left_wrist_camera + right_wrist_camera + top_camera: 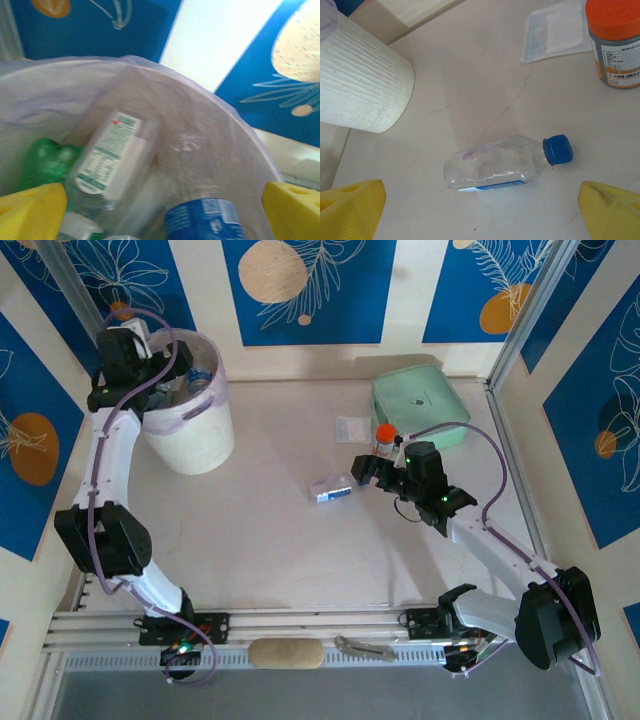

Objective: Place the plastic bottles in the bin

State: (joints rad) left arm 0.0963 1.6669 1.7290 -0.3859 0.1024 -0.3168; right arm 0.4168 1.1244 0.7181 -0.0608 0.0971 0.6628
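One clear, blue-capped bottle (500, 167) lay on its side on the tabletop (260, 540) just ahead of the right hand (482, 205), spread wide and empty, while the left hand (162, 210), equally wide and empty, hung over the bin (200, 435), in which several bottles (112, 160) lay.

Bottles (112, 160) lie in the bin (195, 445); 1 bottle (332, 489) lies right of it.
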